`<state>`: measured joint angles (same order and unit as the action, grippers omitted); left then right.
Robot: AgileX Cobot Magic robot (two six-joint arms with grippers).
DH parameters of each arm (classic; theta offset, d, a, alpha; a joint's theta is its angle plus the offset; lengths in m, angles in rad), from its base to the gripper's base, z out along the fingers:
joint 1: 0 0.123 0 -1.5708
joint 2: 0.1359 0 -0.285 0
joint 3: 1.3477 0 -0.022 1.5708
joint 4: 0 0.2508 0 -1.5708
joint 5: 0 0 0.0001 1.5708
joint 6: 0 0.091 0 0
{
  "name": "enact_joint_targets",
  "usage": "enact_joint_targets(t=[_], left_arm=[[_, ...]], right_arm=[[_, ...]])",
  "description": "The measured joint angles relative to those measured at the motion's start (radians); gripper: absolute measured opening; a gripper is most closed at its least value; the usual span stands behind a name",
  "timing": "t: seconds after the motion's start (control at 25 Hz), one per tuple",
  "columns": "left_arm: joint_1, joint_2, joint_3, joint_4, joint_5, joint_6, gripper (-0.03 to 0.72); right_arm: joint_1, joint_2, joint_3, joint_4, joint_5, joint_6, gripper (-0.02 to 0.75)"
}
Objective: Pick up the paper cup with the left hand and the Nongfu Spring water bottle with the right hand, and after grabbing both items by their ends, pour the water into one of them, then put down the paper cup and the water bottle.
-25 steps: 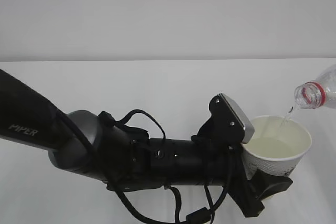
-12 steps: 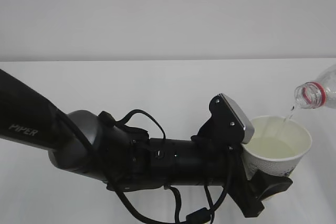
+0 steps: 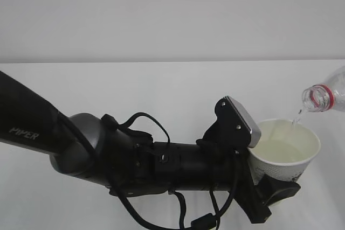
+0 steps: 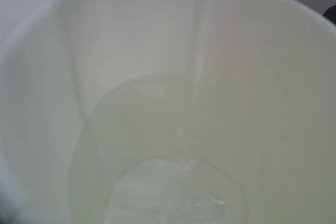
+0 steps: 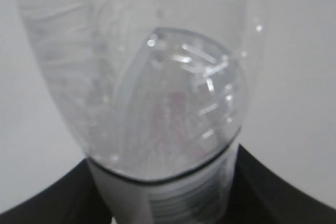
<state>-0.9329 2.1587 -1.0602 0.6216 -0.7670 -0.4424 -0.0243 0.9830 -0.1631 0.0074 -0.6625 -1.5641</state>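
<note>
The white paper cup (image 3: 285, 152) is held above the table with my left gripper (image 3: 274, 182) shut on its lower part; one black finger (image 3: 280, 191) shows under it. The left wrist view looks straight into the paper cup (image 4: 47, 103), where water (image 4: 178, 195) lies at the bottom and a thin stream (image 4: 202, 35) falls into it. The Nongfu Spring water bottle (image 3: 326, 96) tilts in from the right edge, its open mouth with the red neck ring just above the cup's rim. My right gripper (image 5: 163, 203) is shut on the clear bottle (image 5: 157, 103), black fingers (image 5: 47, 200) on either side.
The long black left arm (image 3: 81, 149) with its cables and grey camera block (image 3: 240, 119) crosses the lower half of the exterior view. Under it lies the white table (image 3: 161, 90), and a pale wall stands behind.
The stream from the bottle's mouth has thinned to a trickle. Cup, bottle and both arms keep their places.
</note>
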Motion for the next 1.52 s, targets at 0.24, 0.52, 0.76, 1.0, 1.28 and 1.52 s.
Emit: enact_joint_targets(t=[0.24,0.52,0.76,1.0,1.28,1.52], left_arm=[[0.0,0.0,0.0,0.0,0.0,0.0,0.546],[0.0,0.0,0.0,0.0,0.0,0.0,0.546],[0.0,0.001,0.0,0.0,0.0,0.0,0.546],[0.0,0.001,0.0,0.0,0.0,0.0,0.546],[0.0,0.001,0.0,0.0,0.0,0.0,0.546],[0.0,0.001,0.0,0.0,-0.002,0.0,0.546]], right_arm=[[0.0,0.0,0.0,-0.007,-0.001,-0.002,0.413],[0.0,0.0,0.0,-0.007,-0.002,-0.002,0.413],[0.0,0.0,0.0,-0.007,-0.002,-0.002,0.413],[0.0,0.0,0.0,-0.007,-0.002,0.019,0.413],[0.0,0.0,0.0,-0.007,-0.002,0.064,0.413],[0.0,0.0,0.0,-0.007,-0.003,0.135,0.413]])
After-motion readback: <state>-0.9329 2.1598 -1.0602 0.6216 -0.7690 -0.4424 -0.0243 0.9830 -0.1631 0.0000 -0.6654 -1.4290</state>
